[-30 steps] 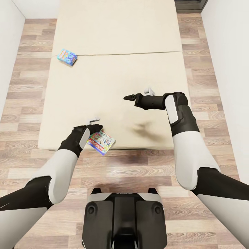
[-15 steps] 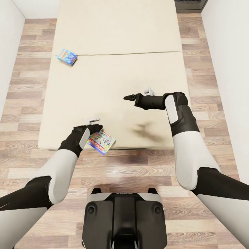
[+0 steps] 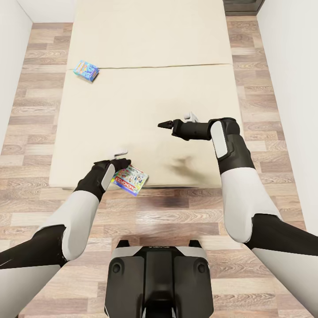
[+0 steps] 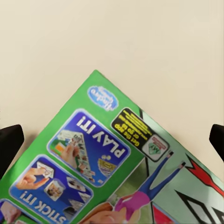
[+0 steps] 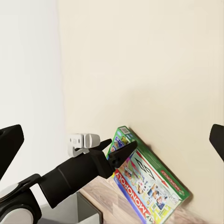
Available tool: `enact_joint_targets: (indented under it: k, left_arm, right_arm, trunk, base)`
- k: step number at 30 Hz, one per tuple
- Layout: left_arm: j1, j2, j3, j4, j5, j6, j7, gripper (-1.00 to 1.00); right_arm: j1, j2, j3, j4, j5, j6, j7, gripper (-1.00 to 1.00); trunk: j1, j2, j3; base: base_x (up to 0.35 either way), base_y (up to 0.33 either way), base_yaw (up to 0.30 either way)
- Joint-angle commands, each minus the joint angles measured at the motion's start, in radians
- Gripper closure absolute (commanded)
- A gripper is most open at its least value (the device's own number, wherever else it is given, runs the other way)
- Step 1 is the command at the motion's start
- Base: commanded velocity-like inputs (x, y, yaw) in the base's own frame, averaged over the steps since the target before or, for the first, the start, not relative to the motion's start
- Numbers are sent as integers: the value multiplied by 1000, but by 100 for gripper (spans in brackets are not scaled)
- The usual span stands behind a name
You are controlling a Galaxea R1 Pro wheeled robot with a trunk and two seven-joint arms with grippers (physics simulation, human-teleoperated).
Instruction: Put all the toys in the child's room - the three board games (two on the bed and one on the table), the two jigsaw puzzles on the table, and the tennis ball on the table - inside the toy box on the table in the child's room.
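Note:
A pale green multicoloured board game [image 3: 130,180] hangs over the near edge of the bed [image 3: 145,88]. My left gripper [image 3: 121,165] is open around its far corner. In the left wrist view the board game [image 4: 116,177] lies between the black fingertips [image 4: 10,142]. The right wrist view shows the left gripper [image 5: 119,150] at the board game's [image 5: 149,186] upper corner. A small blue board game [image 3: 86,70] lies far left on the bed. My right gripper [image 3: 164,125] hovers open over the mattress, holding nothing. The table, toy box, jigsaw puzzles and tennis ball are out of view.
Wood floor runs along both sides of the bed and in front of it. White walls [image 3: 11,66] close in left and right. A dark piece of furniture [image 3: 240,5] stands at the far right corner. My base [image 3: 159,274] sits near the bed's foot.
The whole picture shifted slightly: bed and blue box slid away up the view, so the camera backed off. Both arms hold their pose; the pale green game shifted with the bed.

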Motion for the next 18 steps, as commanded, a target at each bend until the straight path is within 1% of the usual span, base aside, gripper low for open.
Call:
enact_joint_targets:
  k: [1,18]
  left_arm:
    - [0,-1,5,-2,1,5,1,-100]
    - [0,1,11,-4,1,7,4,-100]
  right_arm:
    - [-1,1,-4,0,3,6,5,-100]
    - [-1,1,-4,0,3,6,5,-100]
  trunk:
    - [1,-2,-1]
    - [1,-2,-1]
  base:
    - [-15,0,0]
    - [-3,0,0]
